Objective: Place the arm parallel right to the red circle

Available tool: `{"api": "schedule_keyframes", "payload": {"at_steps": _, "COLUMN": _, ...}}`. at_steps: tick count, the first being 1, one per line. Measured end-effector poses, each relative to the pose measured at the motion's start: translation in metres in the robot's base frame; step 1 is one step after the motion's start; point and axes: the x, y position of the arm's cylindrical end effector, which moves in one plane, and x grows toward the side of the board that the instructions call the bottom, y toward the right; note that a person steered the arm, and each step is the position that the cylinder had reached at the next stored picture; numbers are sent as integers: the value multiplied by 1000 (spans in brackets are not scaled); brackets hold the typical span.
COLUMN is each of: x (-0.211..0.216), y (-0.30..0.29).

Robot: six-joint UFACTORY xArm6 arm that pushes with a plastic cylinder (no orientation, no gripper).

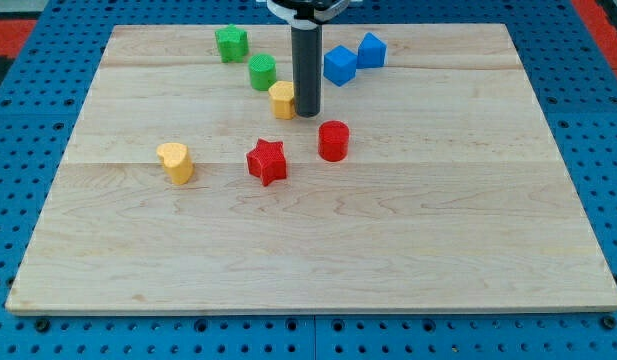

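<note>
The red circle [333, 140] stands a little above the middle of the wooden board [388, 250]. My tip [307, 112] rests on the board just above and slightly left of the red circle, with a small gap between them. It is right beside a yellow block [282, 100], on that block's right. A red star [267, 162] lies left of the red circle.
A green round block [262, 72] and a green star-like block [231, 43] sit at the view's top left of the tip. Two blue blocks [339, 65] [371, 50] sit at its top right. A yellow heart-like block [175, 162] lies at the left.
</note>
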Motion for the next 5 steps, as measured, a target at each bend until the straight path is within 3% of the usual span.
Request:
{"api": "schedule_keyframes", "payload": {"at_steps": 1, "x": -15, "y": 25}}
{"api": "schedule_keyframes", "payload": {"at_steps": 2, "x": -30, "y": 88}}
{"api": "schedule_keyframes", "payload": {"at_steps": 4, "x": -96, "y": 111}}
{"api": "schedule_keyframes", "payload": {"at_steps": 5, "x": -74, "y": 165}}
